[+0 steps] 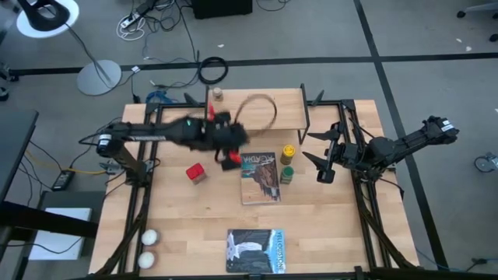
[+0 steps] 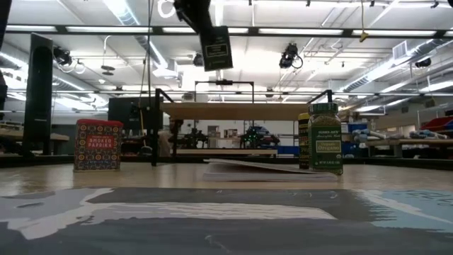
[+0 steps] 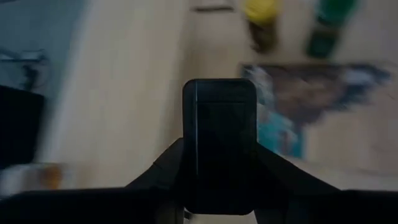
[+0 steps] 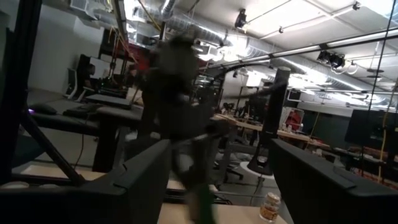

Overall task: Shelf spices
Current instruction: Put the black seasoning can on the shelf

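Spices are waiting in different spots for you. Your dark square tin (image 2: 216, 48) is hanging high in the air near the top middle of the low view, above the shelf (image 2: 233, 111). The left gripper (image 1: 227, 148) is squeezing it from both sides, and in the left wrist view the tin is standing upright between the two fingers (image 3: 158, 173).

The red tin (image 1: 195, 172) is sitting on the table, left of middle in the high view. The yellow-lidded jar (image 1: 288, 152) and the green jar (image 1: 286, 174) are standing just beside each other, right of middle, at the right edge of a book (image 1: 259, 177) lying flat. The tiny pale jar (image 1: 217, 94) is sitting at the upper edge of the table, by the shelf's left end, but you cannot tell if it is on the board.

Your right gripper (image 1: 323, 159) is waiting at the right side of the table with its fingers spread wide apart and holding nothing.

A second book (image 1: 256, 250) is lying at the bottom middle. Two white balls (image 1: 148, 247) are resting at the bottom left.
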Robot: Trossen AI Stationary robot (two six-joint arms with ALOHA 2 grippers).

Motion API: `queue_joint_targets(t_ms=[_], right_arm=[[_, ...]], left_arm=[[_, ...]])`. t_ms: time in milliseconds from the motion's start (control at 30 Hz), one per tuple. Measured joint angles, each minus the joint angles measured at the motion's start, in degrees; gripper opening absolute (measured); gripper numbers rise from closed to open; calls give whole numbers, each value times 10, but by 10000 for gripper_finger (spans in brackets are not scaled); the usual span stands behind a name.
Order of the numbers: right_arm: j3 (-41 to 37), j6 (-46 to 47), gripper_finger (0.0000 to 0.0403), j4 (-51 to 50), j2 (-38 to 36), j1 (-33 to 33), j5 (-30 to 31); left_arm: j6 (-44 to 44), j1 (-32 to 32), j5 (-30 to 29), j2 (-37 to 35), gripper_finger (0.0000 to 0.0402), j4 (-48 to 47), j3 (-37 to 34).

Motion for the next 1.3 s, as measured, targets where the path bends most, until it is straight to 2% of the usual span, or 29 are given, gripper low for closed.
queue_joint_targets(t_ms=[133, 400, 567, 900, 1300], right_arm=[[0, 0, 270, 1, 0, 0, -2], [0, 4, 270, 2, 0, 0, -17], [0, 4, 270, 3, 0, 0, -18], [0, 0, 270, 2, 0, 0, -18], [0, 0, 270, 2, 0, 0, -19]], left_arm=[[19, 72, 18, 0, 123, 11, 36], [47, 210, 94, 16, 123, 21, 36], [86, 266, 129, 46, 123, 36, 36], [161, 308, 159, 90, 123, 67, 36], [176, 319, 173, 91, 124, 69, 39]])
